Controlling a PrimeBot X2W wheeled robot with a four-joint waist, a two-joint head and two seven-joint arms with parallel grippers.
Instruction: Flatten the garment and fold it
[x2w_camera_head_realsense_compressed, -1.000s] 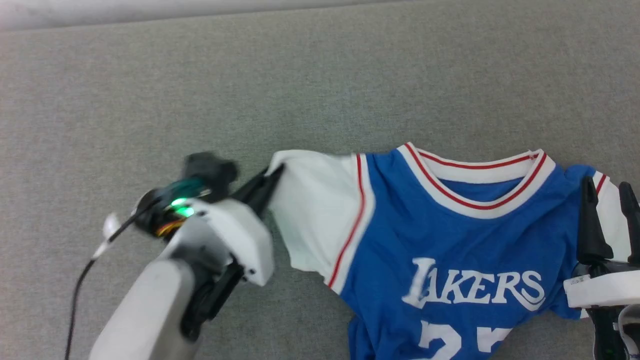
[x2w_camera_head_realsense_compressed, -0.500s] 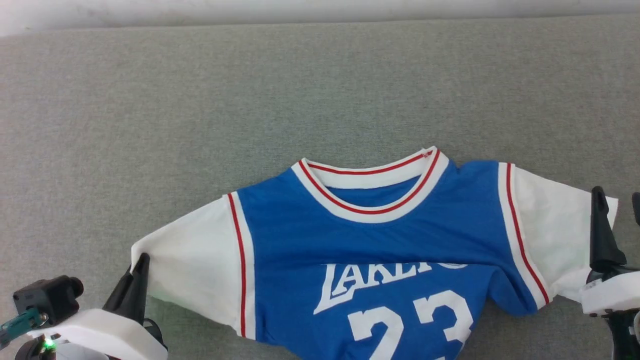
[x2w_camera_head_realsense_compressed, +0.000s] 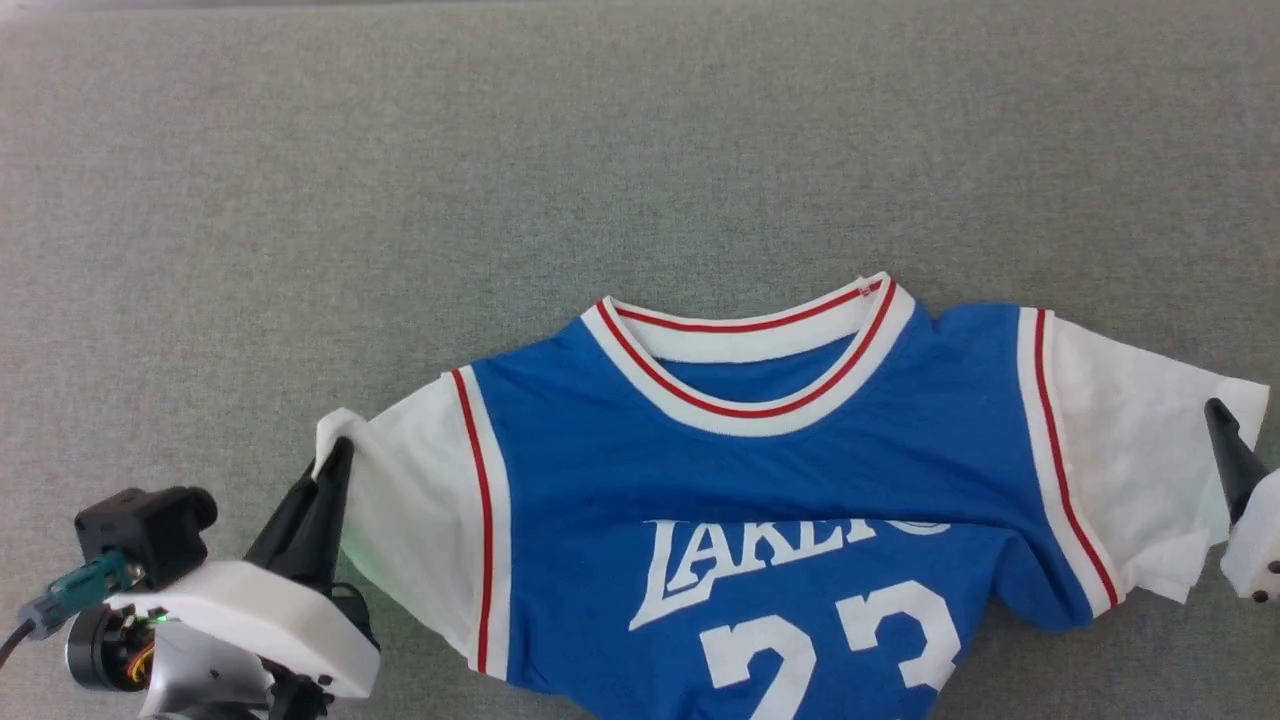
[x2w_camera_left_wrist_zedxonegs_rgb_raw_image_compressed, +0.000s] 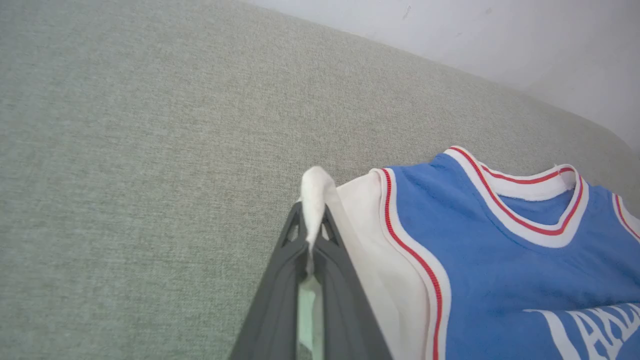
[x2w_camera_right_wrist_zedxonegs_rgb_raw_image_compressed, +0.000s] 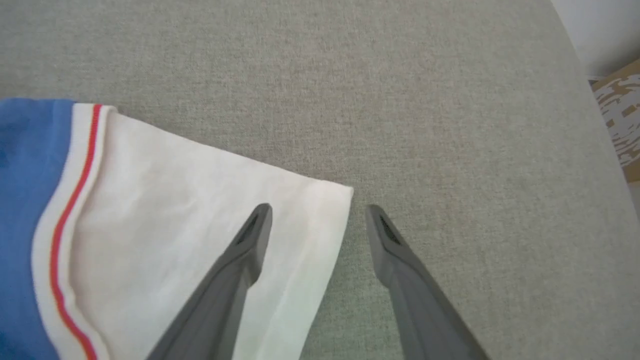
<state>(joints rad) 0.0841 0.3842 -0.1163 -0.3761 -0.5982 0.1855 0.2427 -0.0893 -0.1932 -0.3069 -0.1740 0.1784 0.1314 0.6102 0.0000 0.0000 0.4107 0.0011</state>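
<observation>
Left pincer (x2w_camera_left_wrist_zedxonegs_rgb_raw_image_compressed: 311, 235): fingers closed flat on the outer hem of the left sleeve (x2w_camera_head_realsense_compressed: 400, 480). A tuft of white cloth stands above the tips.

Right pincer (x2w_camera_right_wrist_zedxonegs_rgb_raw_image_compressed: 317, 212): fully spread and holding nothing. One finger lies over the right sleeve (x2w_camera_right_wrist_zedxonegs_rgb_raw_image_compressed: 200, 200) and the other over bare tabletop (x2w_camera_right_wrist_zedxonegs_rgb_raw_image_compressed: 450, 125). The sleeve's hem edge and far corner fall in the gap between them.

The garment (x2w_camera_head_realsense_compressed: 800, 470) lies chest-up on the tabletop. It extends from the right pincer toward the robot's left, with its spread axis running sleeve to sleeve. The right arm is nearer the free sleeve, so the closing grasp probably falls to it.

Material: thin, limp jersey. The body is royal blue and the sleeves are white, with red-and-white trim at the armholes and on the ribbed collar (x2w_camera_head_realsense_compressed: 750, 370). A crease across the chest hides part of the white lettering. The tabletop covering is a grey, coarse weave.
</observation>
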